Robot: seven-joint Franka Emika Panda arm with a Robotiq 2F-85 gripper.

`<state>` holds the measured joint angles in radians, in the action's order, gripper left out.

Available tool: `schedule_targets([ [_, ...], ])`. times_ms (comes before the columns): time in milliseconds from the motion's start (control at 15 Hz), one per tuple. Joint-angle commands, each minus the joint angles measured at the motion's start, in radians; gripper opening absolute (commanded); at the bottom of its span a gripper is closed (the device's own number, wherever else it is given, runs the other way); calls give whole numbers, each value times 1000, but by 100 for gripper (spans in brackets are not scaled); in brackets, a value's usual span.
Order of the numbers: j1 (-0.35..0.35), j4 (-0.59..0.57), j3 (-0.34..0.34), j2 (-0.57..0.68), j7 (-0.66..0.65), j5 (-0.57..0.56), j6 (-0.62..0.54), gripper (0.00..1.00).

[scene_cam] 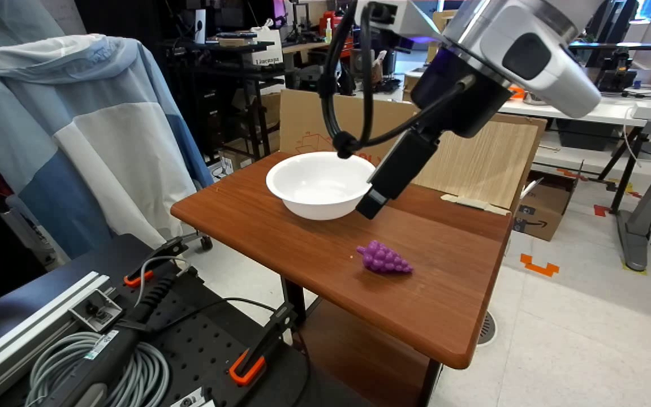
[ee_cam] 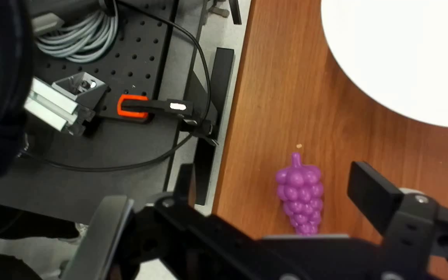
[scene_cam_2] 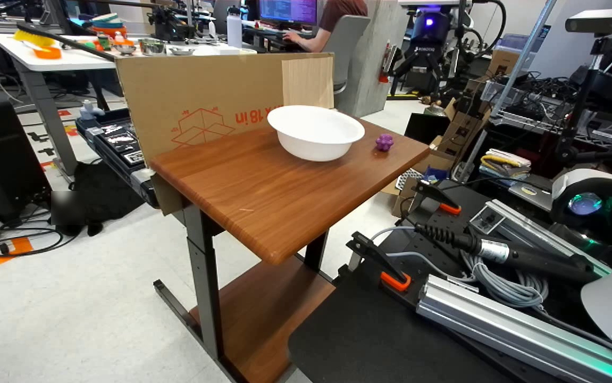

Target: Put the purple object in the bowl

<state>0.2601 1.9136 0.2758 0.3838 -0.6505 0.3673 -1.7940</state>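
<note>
On the brown worktop [scene_cam: 314, 243], has both things of the task, placed near each other and not touching. Reaches over it with the robot arm [scene_cam: 489, 39], apparently without contact with anything there. Has also the white bowl [scene_cam: 320, 186] standing upright, with its wide mouth up, seemingly ready to receive and in need of no adjustment. In the air above the worktop, holds the gripper [scene_cam: 373, 203] with the jaws wide apart, as is best visible in the wrist view, and with nothing clamped between them. Next in size, find the purple object [ee_cam: 301, 196]: lies flat on the worktop, outside the bowl, and in the wrist view appears, farther off, in the gap between the jaws. From this, can be judged as the approach step: not yet grasped, not yet lifted. For the next move, lower the jaws around it, so as to press on its narrow sides; seems hardly necessary to turn the wrist. Because of lying nearer to one jaw than to the other in that view, probably calls also for a small sideways correction before closing. Then close firmly but not brusquely, in view of the rounded bumps, lift higher than the bowl, carry across, and release inside. Smallest of all, notice a pale speck [ee_cam: 299, 146] just beyond the stem [ee_cam: 296, 159], probably unimportant.
</note>
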Motion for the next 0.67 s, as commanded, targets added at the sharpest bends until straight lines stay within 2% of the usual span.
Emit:
schedule_targets([
  [0,47,-88,-23,75,140,97,-48,100],
  [333,88,-137,-51,142,248,278,-84,100],
  [600,91,-140,-51,181,271,345,-84,100],
])
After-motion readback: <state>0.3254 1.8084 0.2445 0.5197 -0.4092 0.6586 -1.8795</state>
